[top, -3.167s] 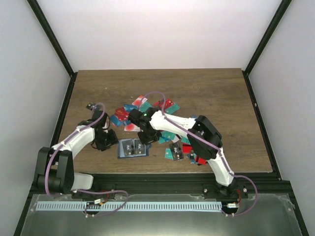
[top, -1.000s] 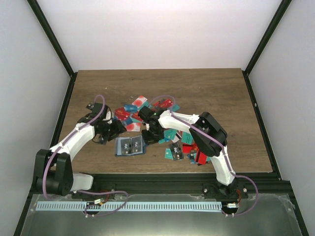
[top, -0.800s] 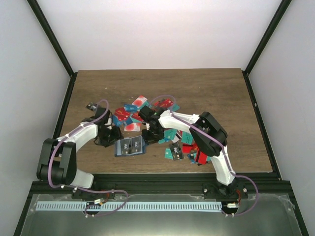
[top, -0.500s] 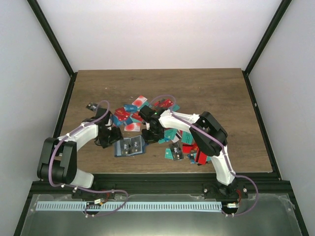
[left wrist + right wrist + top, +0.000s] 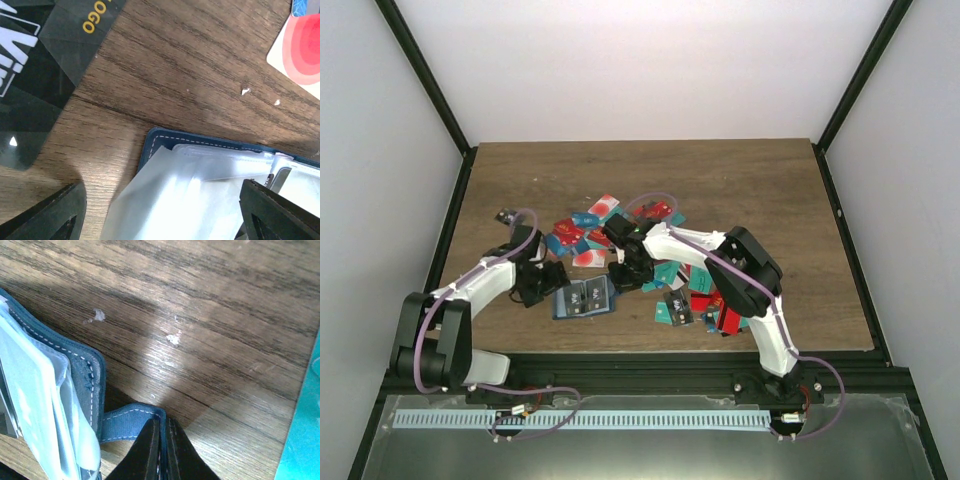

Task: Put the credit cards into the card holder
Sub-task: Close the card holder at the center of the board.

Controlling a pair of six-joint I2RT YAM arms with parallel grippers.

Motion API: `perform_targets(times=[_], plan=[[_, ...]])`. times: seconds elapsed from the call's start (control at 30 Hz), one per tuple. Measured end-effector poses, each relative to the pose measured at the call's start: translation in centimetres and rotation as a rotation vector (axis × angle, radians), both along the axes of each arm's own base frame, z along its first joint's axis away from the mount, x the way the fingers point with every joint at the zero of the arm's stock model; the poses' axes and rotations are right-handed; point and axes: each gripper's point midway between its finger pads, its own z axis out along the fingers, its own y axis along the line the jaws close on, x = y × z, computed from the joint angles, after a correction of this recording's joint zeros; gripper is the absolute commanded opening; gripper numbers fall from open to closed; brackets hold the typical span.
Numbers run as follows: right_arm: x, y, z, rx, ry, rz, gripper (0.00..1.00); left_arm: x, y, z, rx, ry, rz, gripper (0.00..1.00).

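Note:
The navy card holder point(image 5: 582, 298) lies open on the table, clear plastic sleeves up. My left gripper point(image 5: 544, 283) is at its left edge. In the left wrist view it point(image 5: 165, 220) is open, its fingers point(image 5: 62, 212) either side of the sleeves point(image 5: 200, 190) over the holder's navy corner point(image 5: 165, 137). My right gripper point(image 5: 624, 277) is at the holder's right edge. In the right wrist view it point(image 5: 161, 440) is shut on the holder's navy strap point(image 5: 125, 419). The credit cards point(image 5: 665, 262), in red, teal, blue and black, lie scattered behind and to the right.
A black card point(image 5: 35, 65) and a white-and-red card point(image 5: 300, 50) lie just beyond the holder. A teal card point(image 5: 307, 440) lies right of the strap. One small dark card point(image 5: 505, 215) lies apart at the far left. Black frame rails point(image 5: 640, 362) border the table.
My left gripper has come a little nearer along the holder's left edge, and the holder has shifted slightly. My right gripper has closed on the strap.

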Motion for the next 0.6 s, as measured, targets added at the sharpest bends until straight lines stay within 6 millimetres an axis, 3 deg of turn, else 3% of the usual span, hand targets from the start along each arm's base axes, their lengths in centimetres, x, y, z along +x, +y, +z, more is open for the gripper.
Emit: perform_targets(times=[0.37, 0.6], plan=[[0.1, 0.1, -0.1, 0.01, 0.017, 0.0, 0.01, 1.7, -3.2, 0.7, -0.162, -0.084, -0.025, 0.83], [0.2, 0.2, -0.1, 0.014, 0.025, -0.001, 0.01, 1.2, -4.2, 1.1, -0.212, -0.083, -0.03, 0.81]])
